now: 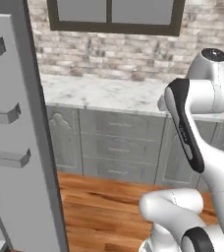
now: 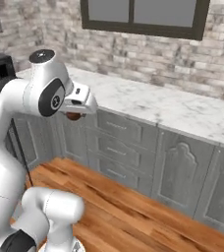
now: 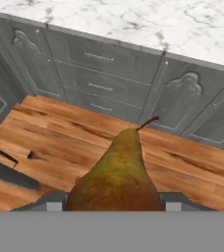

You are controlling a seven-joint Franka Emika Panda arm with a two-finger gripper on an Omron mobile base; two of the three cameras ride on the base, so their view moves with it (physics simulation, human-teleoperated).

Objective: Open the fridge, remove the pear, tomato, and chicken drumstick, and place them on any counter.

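Item: pear (image 3: 118,177). Yellow-green with brown russeting, thin brown stem pointing away from the hand. Held in the tool (image 3: 115,205), whose two tips sit on either side of its broad base in the hand view. In the right base view a small brown patch of it (image 2: 74,116) shows under the hand. It hangs above the wooden floor (image 3: 60,138), in front of the cabinets, short of the tabletop.

Item: tool. Closed around the pear at a middling width (the tips themselves show on either side of the fruit).

Item: tabletop (image 1: 109,93). White-and-grey veined marble, running along the brick wall (image 1: 109,51) beneath a dark-framed window (image 2: 143,15). Also seen in the right base view (image 2: 182,110) and across the top of the hand view (image 3: 148,22).

Item: cabinets (image 3: 104,78). Grey panelled fronts with a central stack of drawers, under the tabletop.

Item: fridge door (image 1: 15,138). Grey, swung open at the left of the left base view, with grey door bins on its inner face.

Item: floor. Warm brown planks.
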